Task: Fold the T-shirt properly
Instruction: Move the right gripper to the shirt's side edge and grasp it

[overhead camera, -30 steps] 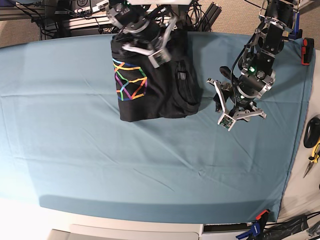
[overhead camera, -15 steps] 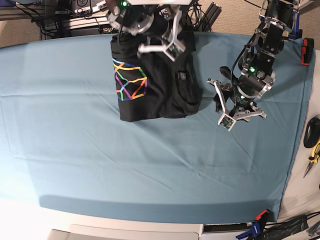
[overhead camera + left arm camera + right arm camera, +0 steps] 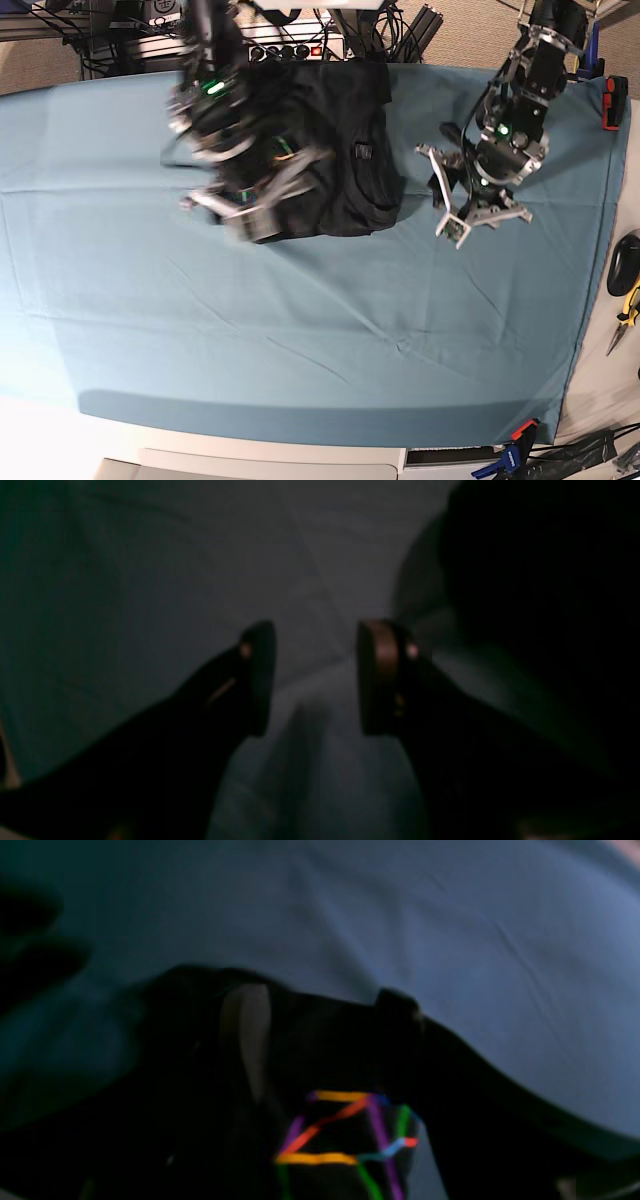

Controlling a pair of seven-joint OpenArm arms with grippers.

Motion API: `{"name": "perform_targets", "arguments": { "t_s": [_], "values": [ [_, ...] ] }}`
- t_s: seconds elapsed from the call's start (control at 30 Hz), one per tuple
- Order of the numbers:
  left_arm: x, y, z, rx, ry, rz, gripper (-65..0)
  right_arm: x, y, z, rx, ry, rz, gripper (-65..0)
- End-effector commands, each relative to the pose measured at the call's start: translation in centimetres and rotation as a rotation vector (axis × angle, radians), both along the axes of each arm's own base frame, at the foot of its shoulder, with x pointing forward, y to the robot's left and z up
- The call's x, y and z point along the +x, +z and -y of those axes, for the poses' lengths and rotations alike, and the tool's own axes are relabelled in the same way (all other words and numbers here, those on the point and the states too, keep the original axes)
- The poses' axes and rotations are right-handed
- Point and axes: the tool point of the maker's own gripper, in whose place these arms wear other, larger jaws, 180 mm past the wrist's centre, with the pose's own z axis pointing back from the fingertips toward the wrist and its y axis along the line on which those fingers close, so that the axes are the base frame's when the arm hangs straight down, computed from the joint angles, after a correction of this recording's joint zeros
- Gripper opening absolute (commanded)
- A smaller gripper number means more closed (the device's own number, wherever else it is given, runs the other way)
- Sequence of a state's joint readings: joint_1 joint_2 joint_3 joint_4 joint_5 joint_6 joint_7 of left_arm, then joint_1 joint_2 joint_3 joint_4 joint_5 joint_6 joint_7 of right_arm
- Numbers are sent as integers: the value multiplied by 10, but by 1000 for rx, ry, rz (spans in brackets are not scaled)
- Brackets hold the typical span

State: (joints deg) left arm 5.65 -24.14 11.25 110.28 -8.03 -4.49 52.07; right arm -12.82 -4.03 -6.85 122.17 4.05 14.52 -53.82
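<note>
The black T-shirt (image 3: 350, 170) lies folded into a rough rectangle at the back middle of the teal cloth. My right gripper (image 3: 250, 210) is blurred with motion and hangs over the shirt's front left part, hiding most of the rainbow graphic in the base view. In the right wrist view the gripper (image 3: 320, 1040) is open, with the graphic (image 3: 345, 1130) on the black fabric showing between its fingers. My left gripper (image 3: 470, 215) is open and empty just right of the shirt. In the left wrist view it (image 3: 315, 680) hovers over the cloth, with the shirt's dark edge (image 3: 540, 580) at the upper right.
The teal table cloth (image 3: 300, 330) covers the table and has light creases. Yellow-handled pliers (image 3: 626, 300) lie off the right edge. A red clamp (image 3: 615, 100) sits at the back right. Cables and electronics (image 3: 290, 45) stand behind the shirt.
My right arm has swung from the shirt's back edge forward and to the left, now over the graphic part. The left arm has shifted slightly back. The shirt lies as before.
</note>
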Motion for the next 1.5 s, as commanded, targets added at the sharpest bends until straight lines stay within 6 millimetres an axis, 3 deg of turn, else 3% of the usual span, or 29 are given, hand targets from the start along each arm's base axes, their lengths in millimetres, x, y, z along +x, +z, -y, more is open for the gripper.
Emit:
{"name": "perform_targets", "arguments": {
  "t_s": [0.0,0.13,0.23,0.3,0.47,0.73,1.0,1.23,1.33,1.47],
  "values": [
    [7,11,-2,-1,1,44,-371,7,5,9,65,-34,15,-315],
    [2,7,-1,0,-8,30,-371,12,-21,51,248,-157,-86,-313],
    [2,7,1,1,-27,30,-371,14,-39,62,355,-167,-146,-312],
    [2,7,2,1,-30,32,-371,18,-51,65,415,-179,-180,-277],
    [2,7,2,1,-30,31,-371,33,-67,64,476,-192,-223,-256],
    [2,6,2,1,-29,30,-371,63,-46,64,461,-173,-172,-256],
    [2,4,1,2,-27,25,-371,54,-92,50,553,-182,-318,-256],
    [2,4,1,2,-27,26,-371,52,-89,32,620,-98,-337,-257],
    [1,4,2,-7,-26,20,-371,51,-88,29,612,-69,-335,-330],
    [6,16,8,-76,-28,40,-371,48,-92,31,589,-69,-350,-574]
  ]
}}
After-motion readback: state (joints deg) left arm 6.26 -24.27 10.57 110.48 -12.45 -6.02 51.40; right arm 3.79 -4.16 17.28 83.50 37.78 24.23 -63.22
